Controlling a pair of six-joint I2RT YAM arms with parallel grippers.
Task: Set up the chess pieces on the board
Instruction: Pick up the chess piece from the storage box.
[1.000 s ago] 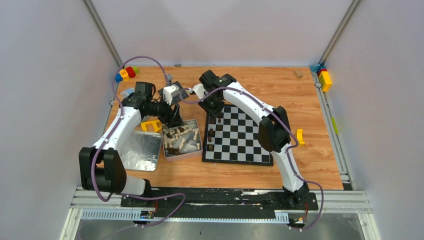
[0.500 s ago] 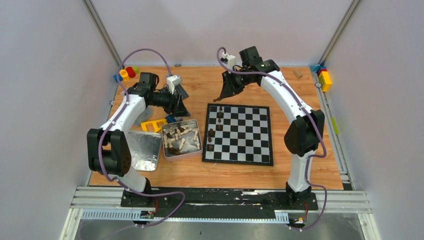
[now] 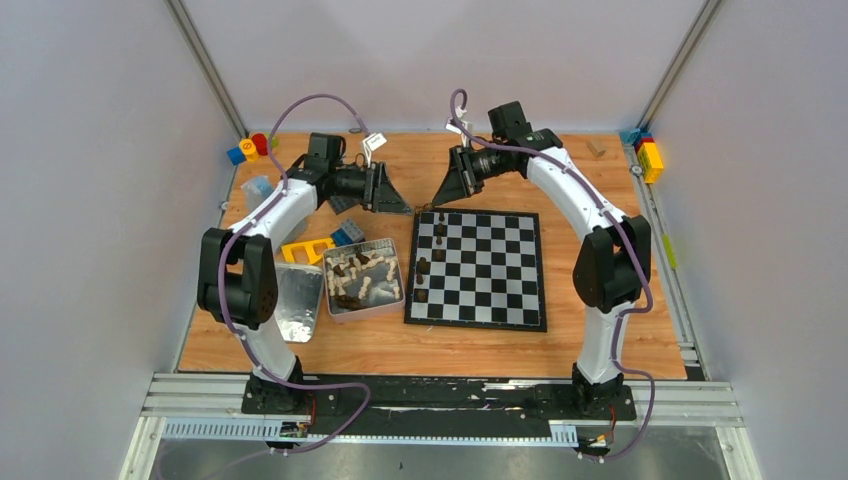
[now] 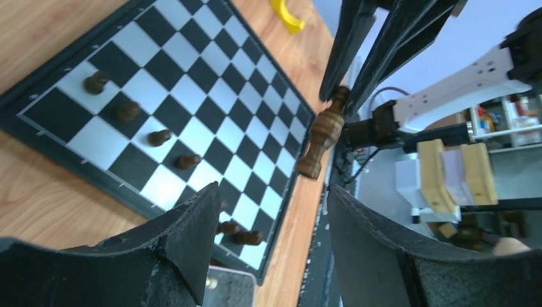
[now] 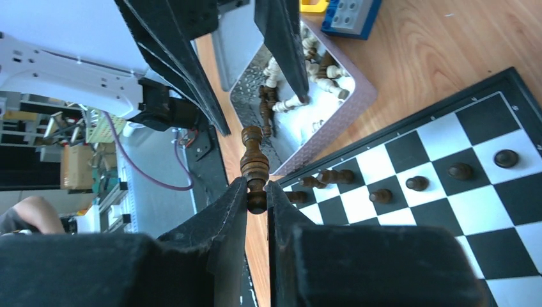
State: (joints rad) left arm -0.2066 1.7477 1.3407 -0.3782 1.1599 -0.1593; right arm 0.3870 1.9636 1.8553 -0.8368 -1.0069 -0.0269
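Observation:
The board [image 3: 476, 322] lies at centre right, with several dark brown chess pieces [image 3: 422, 268] along its left columns. My right gripper [image 3: 438, 196] hovers above the board's far left corner. It is shut on the top of a dark brown chess piece [image 5: 254, 160], which sticks out past the fingertips. My left gripper [image 3: 400, 205] is open and empty, pointing at the right gripper from close by. In the left wrist view the held piece [image 4: 323, 131] hangs beyond the left gripper [image 4: 273, 195]. Cream and dark pieces fill the tin [image 3: 334, 307].
The tin's shiny lid [image 3: 290, 300] lies left of the tin. A yellow brick [image 3: 305, 250] and a blue brick [image 3: 347, 232] lie behind the tin. A yellow part [image 3: 600, 272] lies right of the board. Coloured bricks sit at the far left [image 3: 250, 148] and far right [image 3: 648, 155] corners.
My right gripper rose from the board's left column to above the far left corner, holding the dark piece. My left gripper left the tin and swung toward it.

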